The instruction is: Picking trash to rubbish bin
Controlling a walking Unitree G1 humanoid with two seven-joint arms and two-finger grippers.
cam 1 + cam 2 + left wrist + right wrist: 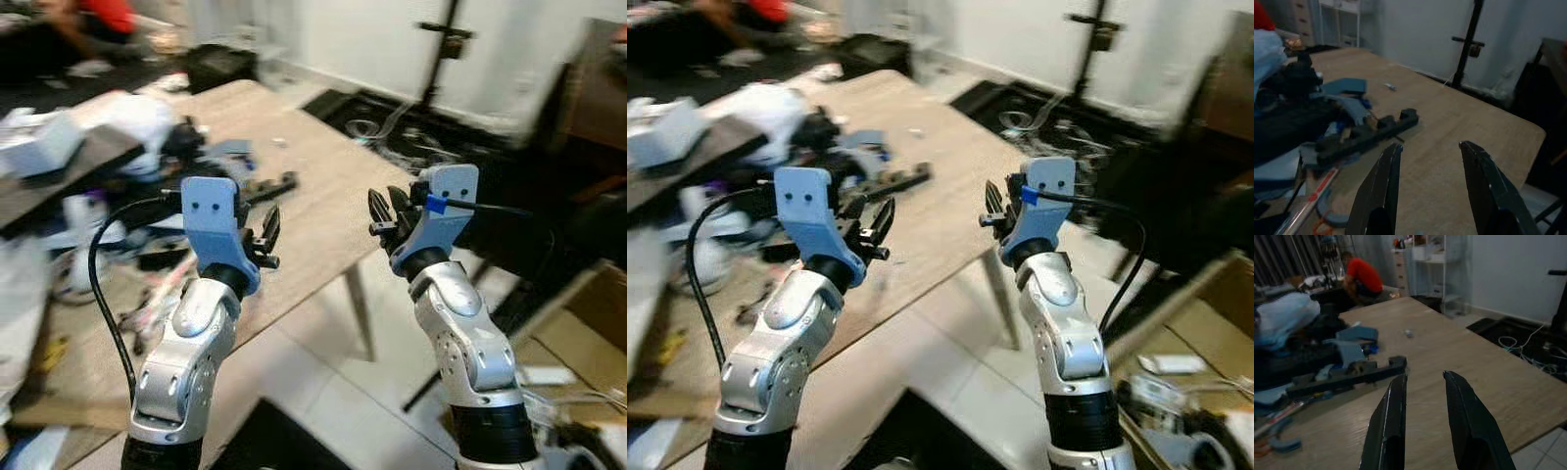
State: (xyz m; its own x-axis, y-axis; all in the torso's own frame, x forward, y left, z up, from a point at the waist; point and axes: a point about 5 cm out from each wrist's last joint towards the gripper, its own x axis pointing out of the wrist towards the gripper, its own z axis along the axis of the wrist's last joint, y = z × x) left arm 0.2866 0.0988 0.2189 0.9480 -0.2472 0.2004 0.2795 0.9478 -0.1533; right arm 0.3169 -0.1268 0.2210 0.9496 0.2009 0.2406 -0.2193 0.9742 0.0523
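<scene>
Left eye view showed both arms raised at the near edge of a wooden table (pixel 323 186). The left gripper (pixel 266 240) hung over the tabletop with its fingers spread and nothing between them; the right gripper (pixel 384 217) stood at the table's edge, fingers parted and empty. A small pale scrap (pixel 1390 86) lay alone on bare wood, well beyond both grippers. Nearer, just ahead of the left fingertips, sat a long black part (pixel 1369 135) at the rim of a clutter pile (pixel 108 196). A person in red (pixel 1364 276) crouched beyond the table.
</scene>
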